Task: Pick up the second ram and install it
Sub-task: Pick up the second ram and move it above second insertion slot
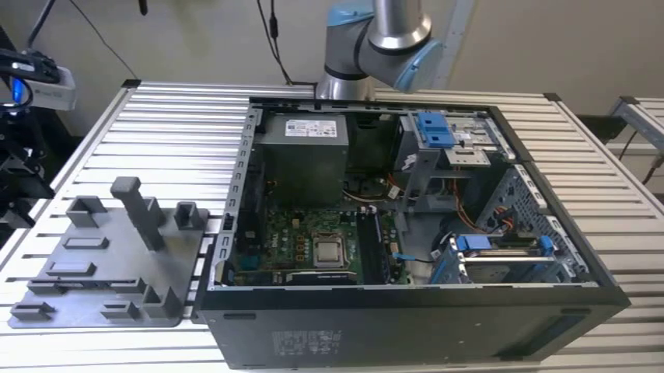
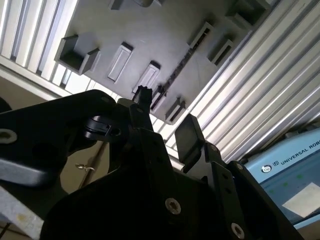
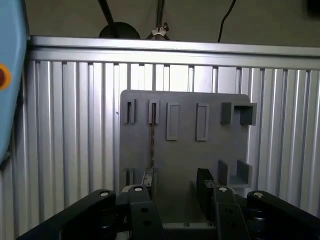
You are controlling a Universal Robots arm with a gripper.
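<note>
The second ram (image 3: 152,140) stands on edge in the grey holder tray (image 3: 185,145) as a thin dark strip between two slotted posts. In the second wrist view the ram (image 2: 175,72) runs as a dark line across the tray (image 2: 150,35). My gripper (image 3: 174,187) hangs well above the tray and is open, with nothing between its black fingers (image 3: 204,182). In the first wrist view the ram lines up close to one finger. The second wrist view also shows the gripper (image 2: 165,117) apart from the ram. In the exterior view the tray (image 1: 104,256) lies on the exterior view's left.
An open computer case (image 1: 239,194) lies on the slatted metal table (image 1: 176,116), with its motherboard (image 1: 311,241) facing up and blue drive brackets (image 1: 436,128) at the exterior view's right. The arm's base (image 1: 374,39) stands behind the case. Cables hang at the back.
</note>
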